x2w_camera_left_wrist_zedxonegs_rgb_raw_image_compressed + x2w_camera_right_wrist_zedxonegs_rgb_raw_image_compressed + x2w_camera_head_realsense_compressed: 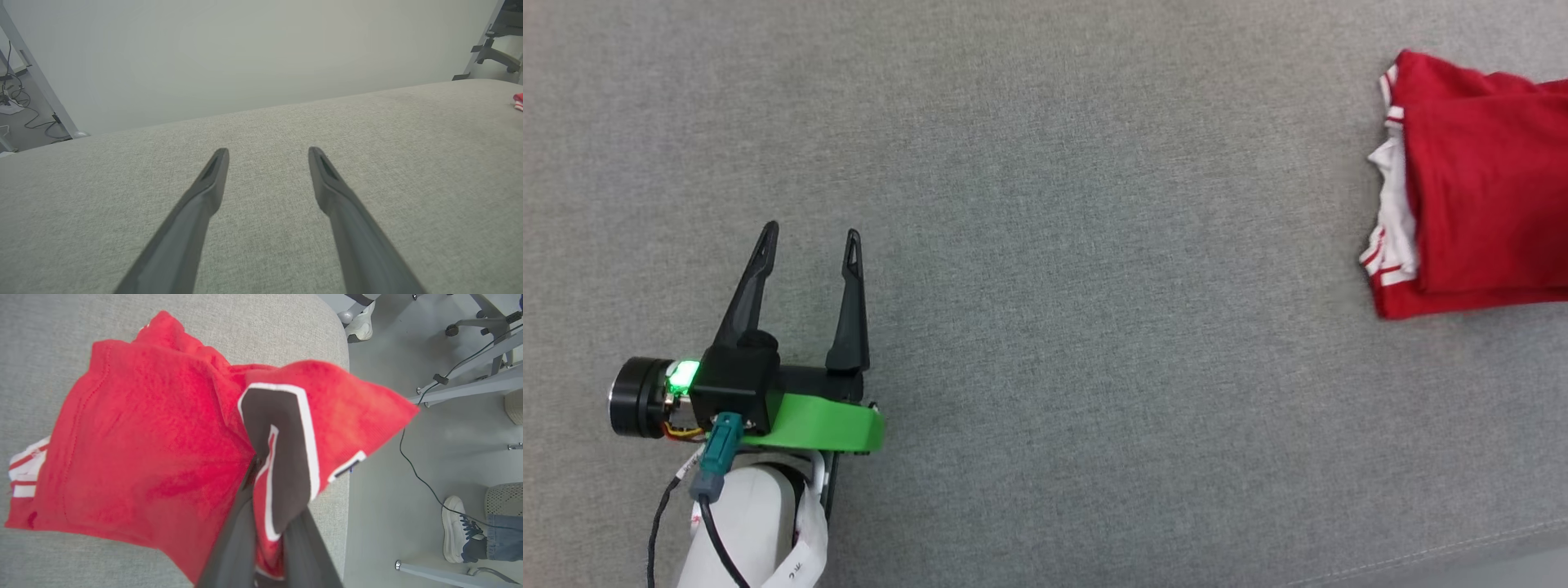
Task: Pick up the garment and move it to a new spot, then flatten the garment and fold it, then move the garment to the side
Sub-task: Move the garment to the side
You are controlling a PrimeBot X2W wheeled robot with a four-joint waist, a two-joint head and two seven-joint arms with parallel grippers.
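Closest in, found two long dark tapering fingers [235,543] of the right jaws clamped on a bunched fold of the garment [143,449], bottom centre of the right wrist frame. Noted fuzzy red knit, a black white-edged numeral [282,449] crumpled at the pinch, and striped trim [24,473] at far left. Saw it lying at the rounded corner of the grey woven surface [253,326]. Spotted the garment [1486,188] in flat folded layers at the head frame's right edge. Found the left jaws apart at lower left, holding nothing, well apart from it.
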